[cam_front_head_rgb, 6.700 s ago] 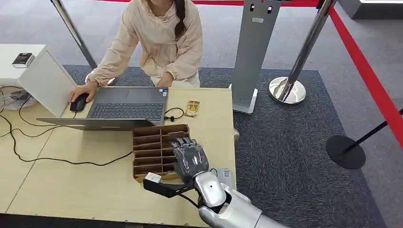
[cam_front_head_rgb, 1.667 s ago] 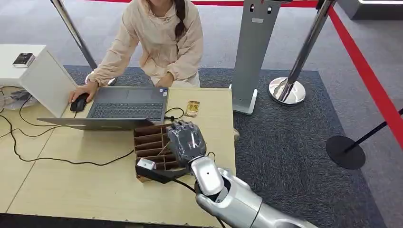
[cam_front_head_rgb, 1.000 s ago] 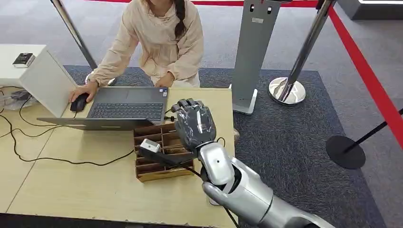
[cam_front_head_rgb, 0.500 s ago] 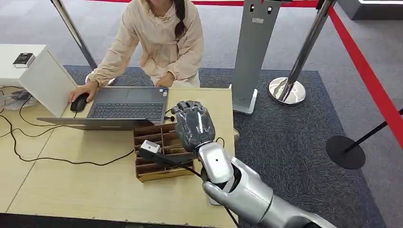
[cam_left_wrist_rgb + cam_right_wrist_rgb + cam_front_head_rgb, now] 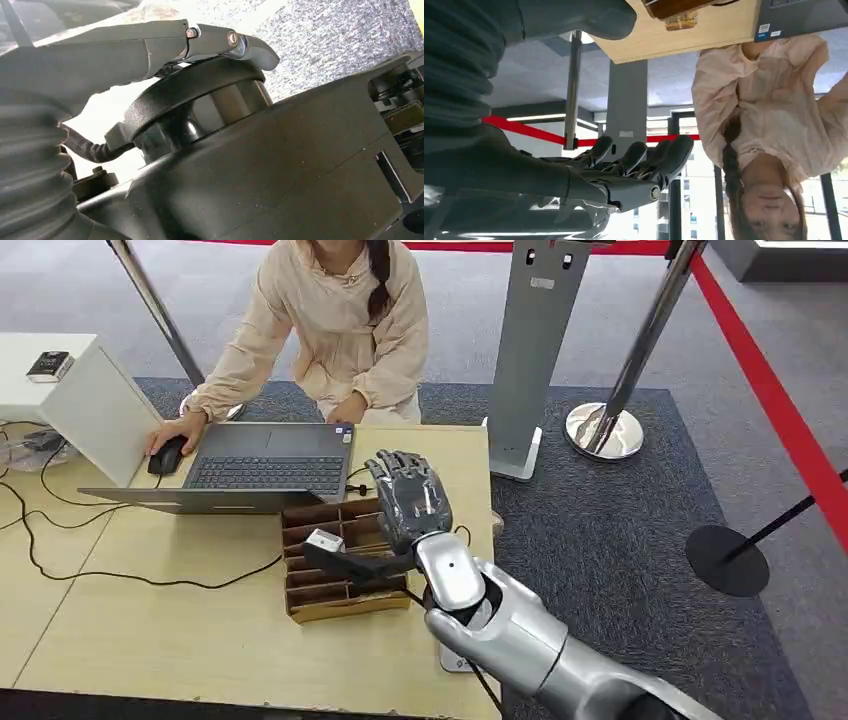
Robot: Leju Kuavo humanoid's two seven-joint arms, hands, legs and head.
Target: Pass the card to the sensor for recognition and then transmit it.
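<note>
1. Table (image 5: 180, 630): light wood, carries the whole setup within the right arm's reach; a person (image 5: 340, 320) sits at the far edge working a laptop (image 5: 265, 465), mouse under one hand.
2. Grey upright stand (image 5: 535, 350): on the floor just beside the table's far right corner. Judged a possible sensor post; not confirmed.
3. Cardboard slotted box (image 5: 320, 565): near the table's right edge, in front of the laptop, slots facing up.
4. Right hand (image 5: 412, 498): raised above the box's far end, palm down, fingers extended and apart, nothing visibly gripped.
5. Left hand (image 5: 165, 45): seen close in the left wrist view; cannot tell its state.
6. Card: cannot be identified; presumably on the table beyond the box, beside the laptop, so pickup is judged not yet done.
</note>
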